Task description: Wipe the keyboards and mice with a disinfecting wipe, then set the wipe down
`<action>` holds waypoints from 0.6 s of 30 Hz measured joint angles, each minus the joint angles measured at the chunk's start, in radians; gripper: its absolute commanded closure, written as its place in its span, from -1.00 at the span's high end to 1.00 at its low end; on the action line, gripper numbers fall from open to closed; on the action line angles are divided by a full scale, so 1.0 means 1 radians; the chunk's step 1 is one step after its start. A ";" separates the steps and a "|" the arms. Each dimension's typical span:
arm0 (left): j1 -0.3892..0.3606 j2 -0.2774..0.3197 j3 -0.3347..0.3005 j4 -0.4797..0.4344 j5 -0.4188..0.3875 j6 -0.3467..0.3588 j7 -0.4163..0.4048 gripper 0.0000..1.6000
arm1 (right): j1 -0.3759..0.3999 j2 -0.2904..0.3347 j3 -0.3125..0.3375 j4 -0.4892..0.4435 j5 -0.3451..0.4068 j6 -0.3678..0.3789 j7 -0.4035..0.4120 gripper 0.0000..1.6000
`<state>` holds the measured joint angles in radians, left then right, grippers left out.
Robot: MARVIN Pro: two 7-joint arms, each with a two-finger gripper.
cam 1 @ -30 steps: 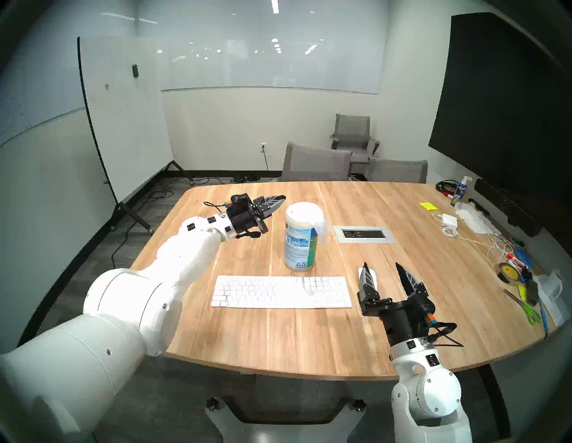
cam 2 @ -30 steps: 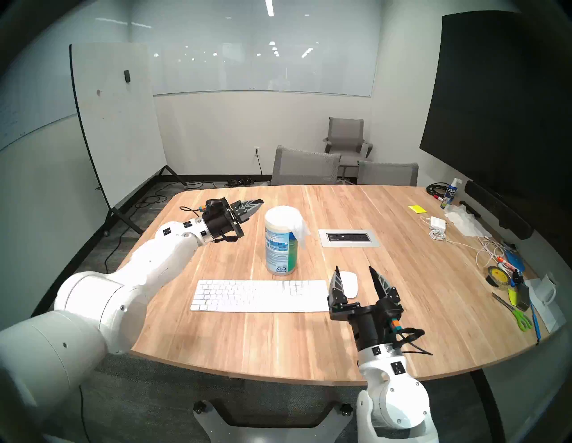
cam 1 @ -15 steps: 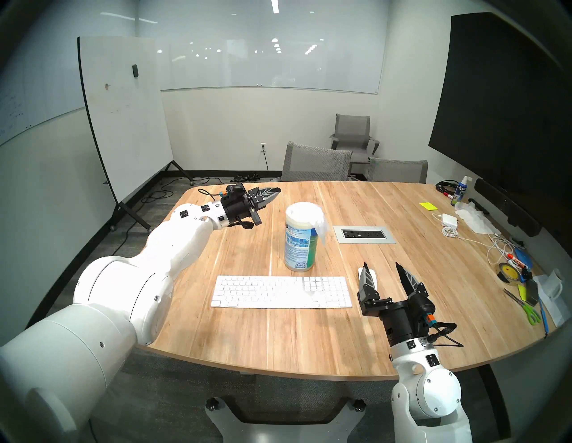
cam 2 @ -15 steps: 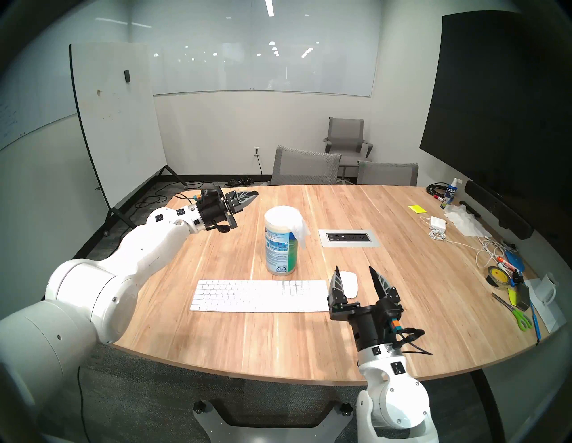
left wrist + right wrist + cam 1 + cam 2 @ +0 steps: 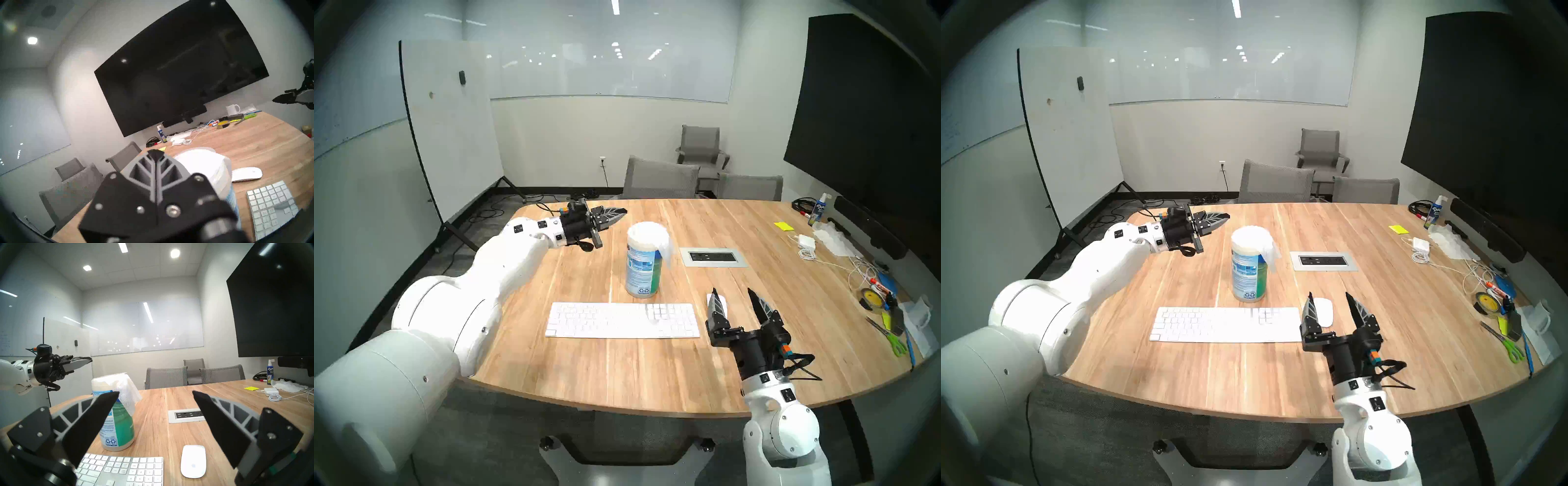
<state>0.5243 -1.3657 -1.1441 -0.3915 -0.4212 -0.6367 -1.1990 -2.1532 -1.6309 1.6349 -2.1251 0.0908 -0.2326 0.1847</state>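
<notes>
Wood-grain counter [image 5: 711, 371], and the wipes canister [image 5: 643, 261] is our landmark, upright near its middle. Draped from the canister's top and down its right side is the wipe [image 5: 667, 249], one limp white sheet, not in any grip. Just in front of the canister lies the keyboard [image 5: 622, 320], flat and square to the near edge. The mouse [image 5: 1324, 311] sits to the front-right of the canister, just off the keyboard's right end.

Left pincer [image 5: 619, 212] hangs in the air to the canister's back-left, about level with its top, fingers pressed together on nothing, pointing toward the canister. Clear gap between tip and lid. Right pincer [image 5: 733, 297] hovers front-right of the canister with fingers spread wide, empty; from the head view its left finger covers part of the mouse, though the wrist view shows the mouse lying free between and below the fingers.

Right of the canister, a power outlet panel [image 5: 713, 257] is set flush into the wood. Much farther right it gets crowded: charger [image 5: 806, 241] with cable, crumpled tissues [image 5: 833, 239], spray bottle [image 5: 820, 208], tape roll [image 5: 872, 298], scissors [image 5: 890, 337].

Left of the canister, bare wood runs to the counter's edge; in front of the keyboard, a broad bare strip too. Behind the canister it's clear up to the chairs [image 5: 660, 178].
</notes>
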 measured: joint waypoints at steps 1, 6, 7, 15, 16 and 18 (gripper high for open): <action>-0.004 -0.001 0.005 0.001 0.000 0.002 -0.002 -1.00 | 0.000 0.000 0.000 0.000 0.000 0.000 0.000 1.00; -0.037 -0.006 0.037 0.006 0.008 0.025 -0.023 -1.00 | 0.000 0.000 0.000 0.000 0.000 0.000 0.000 1.00; -0.041 -0.007 0.040 0.007 0.009 0.028 -0.026 -1.00 | 0.000 0.000 0.000 0.000 0.000 0.000 0.000 1.00; -0.093 -0.020 0.075 0.028 0.013 0.059 -0.059 -1.00 | 0.000 0.000 0.000 0.000 0.000 0.000 0.000 1.00; -0.097 -0.022 0.076 0.036 0.011 0.059 -0.060 -1.00 | 0.000 0.000 0.000 0.000 0.000 0.000 0.000 1.00; -0.099 -0.026 0.083 0.057 0.008 0.053 -0.056 -1.00 | 0.000 0.000 0.000 0.000 0.000 0.000 0.000 1.00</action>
<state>0.4256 -1.3918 -1.0613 -0.3347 -0.4127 -0.5833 -1.2551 -2.1529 -1.6309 1.6349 -2.1247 0.0908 -0.2326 0.1847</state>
